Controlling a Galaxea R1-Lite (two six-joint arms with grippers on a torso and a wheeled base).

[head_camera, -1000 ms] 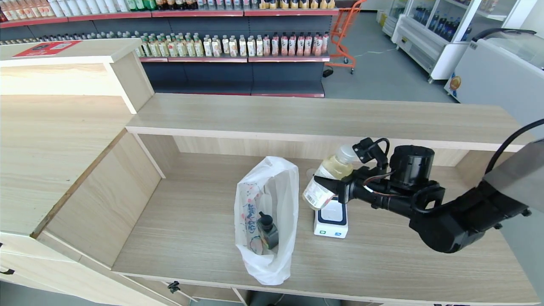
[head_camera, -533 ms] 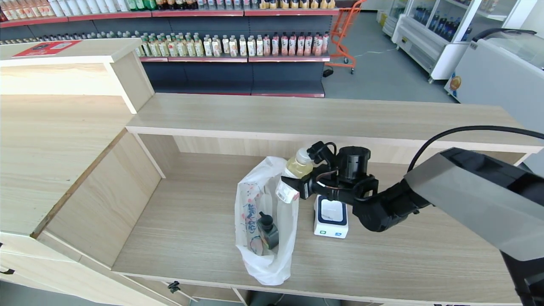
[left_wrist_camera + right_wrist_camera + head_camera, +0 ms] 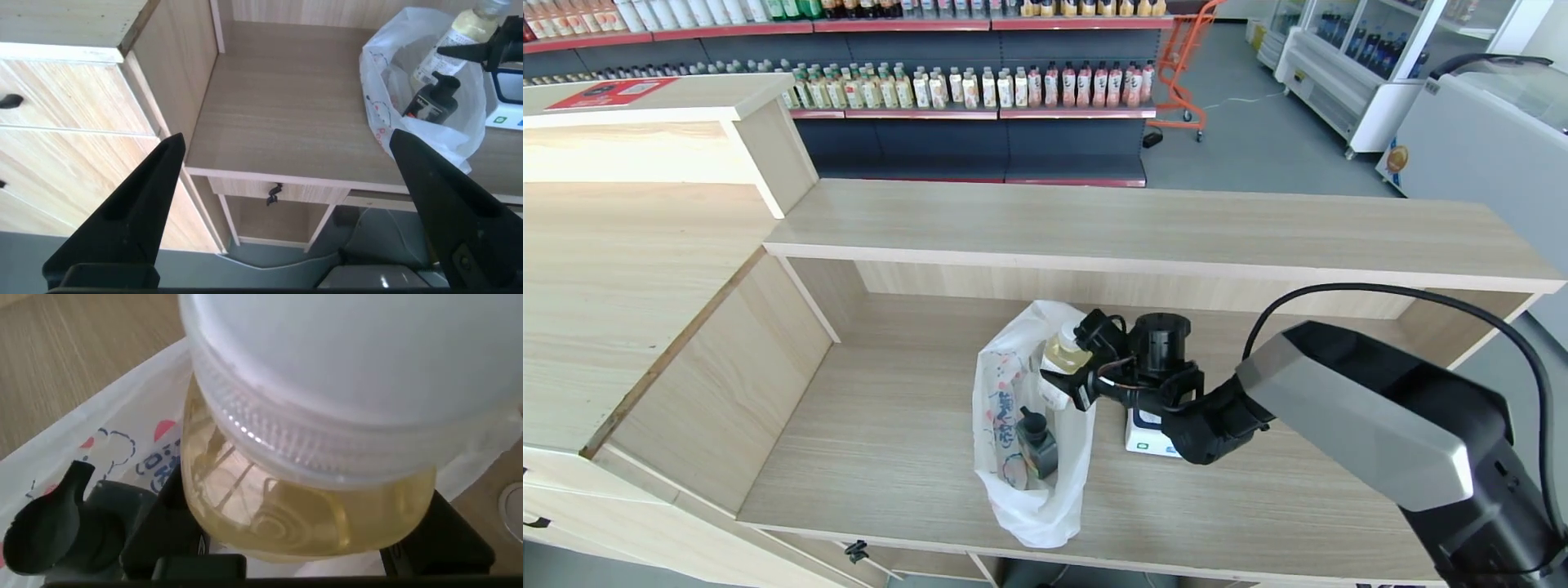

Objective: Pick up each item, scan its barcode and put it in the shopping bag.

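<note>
A clear bottle (image 3: 1062, 358) of pale yellow drink with a white cap is held tilted in my right gripper (image 3: 1068, 382), which is shut on its body. It hangs at the mouth of the white shopping bag (image 3: 1031, 500), its lower part inside the opening. In the right wrist view the bottle (image 3: 310, 498) is close up, over the bag (image 3: 106, 433). A dark bottle with a black cap (image 3: 1036, 445) stands inside the bag. My left gripper (image 3: 286, 143) is open and holds nothing, off the counter's front left corner.
A white scanner (image 3: 1145, 439) with a dark top sits on the counter right of the bag, partly hidden by my right arm. The counter (image 3: 890, 441) has a raised back ledge (image 3: 1094, 224) and a side wall on the left.
My right arm has carried the bottle leftward from above the scanner to the bag's mouth and lowered it. The bag and scanner have not moved.
</note>
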